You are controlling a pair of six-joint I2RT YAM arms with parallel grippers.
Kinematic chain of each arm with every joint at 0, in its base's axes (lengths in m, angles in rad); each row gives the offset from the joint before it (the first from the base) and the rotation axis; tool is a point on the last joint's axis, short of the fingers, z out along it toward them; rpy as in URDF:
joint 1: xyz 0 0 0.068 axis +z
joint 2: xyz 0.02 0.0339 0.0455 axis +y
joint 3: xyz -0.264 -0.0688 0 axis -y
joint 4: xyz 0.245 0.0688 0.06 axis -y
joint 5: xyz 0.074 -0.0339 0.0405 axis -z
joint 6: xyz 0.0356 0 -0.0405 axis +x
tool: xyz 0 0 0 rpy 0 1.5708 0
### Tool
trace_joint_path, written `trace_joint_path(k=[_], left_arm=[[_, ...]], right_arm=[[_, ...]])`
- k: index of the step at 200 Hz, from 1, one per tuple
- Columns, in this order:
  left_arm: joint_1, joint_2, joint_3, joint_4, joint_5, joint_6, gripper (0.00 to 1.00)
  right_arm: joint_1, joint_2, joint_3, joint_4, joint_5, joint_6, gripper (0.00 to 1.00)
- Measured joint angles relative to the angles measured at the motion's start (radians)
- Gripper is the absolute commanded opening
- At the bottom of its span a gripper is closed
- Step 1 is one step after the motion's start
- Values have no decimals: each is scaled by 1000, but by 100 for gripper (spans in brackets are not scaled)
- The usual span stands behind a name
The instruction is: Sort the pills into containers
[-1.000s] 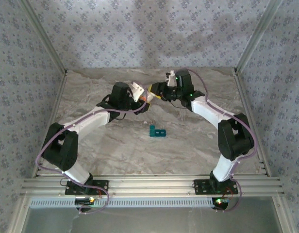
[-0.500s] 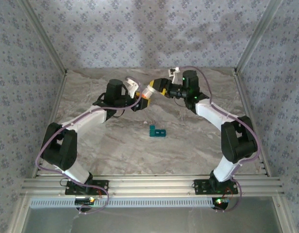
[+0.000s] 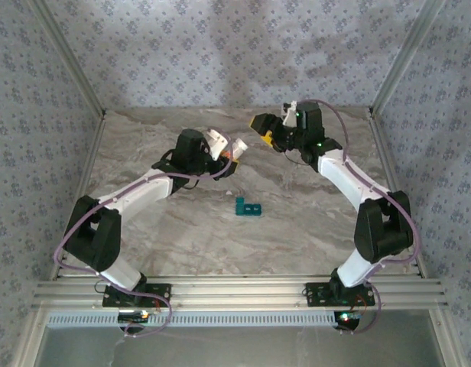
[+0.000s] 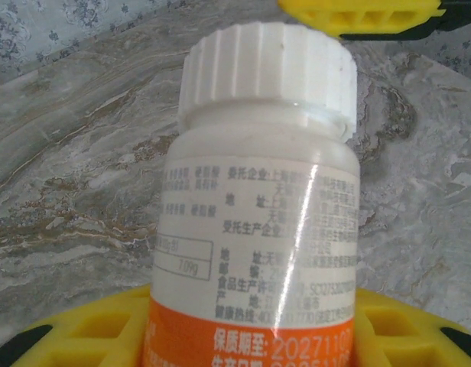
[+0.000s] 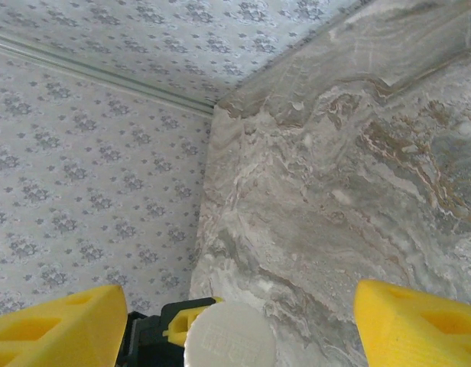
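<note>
My left gripper (image 3: pixel 225 152) is shut on a white bottle with an orange band (image 3: pixel 237 147), held above the table with its ribbed cap on. In the left wrist view the bottle (image 4: pixel 258 214) stands between the yellow pads (image 4: pixel 90 332). My right gripper (image 3: pixel 264 130) hangs open just right of the cap, apart from it. From the right wrist view the cap (image 5: pixel 229 336) lies low between the wide yellow fingers (image 5: pixel 60 329). The teal containers (image 3: pixel 248 206) sit on the marble table nearer the arms. The pills are out of view.
Patterned walls and aluminium posts (image 3: pixel 82 84) close in the marble table (image 3: pixel 297 222) on three sides. A metal rail (image 3: pixel 235 290) runs along the near edge by the arm bases.
My right gripper opened, let go of the bottle's cap and pulled back to the right. The left gripper kept its hold on the bottle and shifted only slightly.
</note>
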Motion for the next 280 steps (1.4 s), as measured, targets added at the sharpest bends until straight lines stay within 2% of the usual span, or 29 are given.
trace_joint_path(k=[91,111,141,167,205,244,256,280], left_arm=[[-21,0,20,-14,-33,25,0],[-22,0,20,-14,-34,25,0],[-22,0,21,-15,-34,25,0],[-22,0,21,-22,-33,24,0],[-7,0,21,-21,-4,-9,0],[40,0,19,6,152,-108,0],[45,0,18,20,183,-132,0],[52,0,18,50,208,-154,0]], right_arm=[[91,66,43,-46,12,4,74],[94,71,45,-47,12,4,67],[95,72,48,-53,12,-3,46],[96,72,48,-44,11,-3,41],[92,69,-8,77,-19,-13,42],[82,53,-107,317,-88,-68,44],[81,48,-121,360,-98,-79,49],[76,39,-139,401,-114,-83,70]])
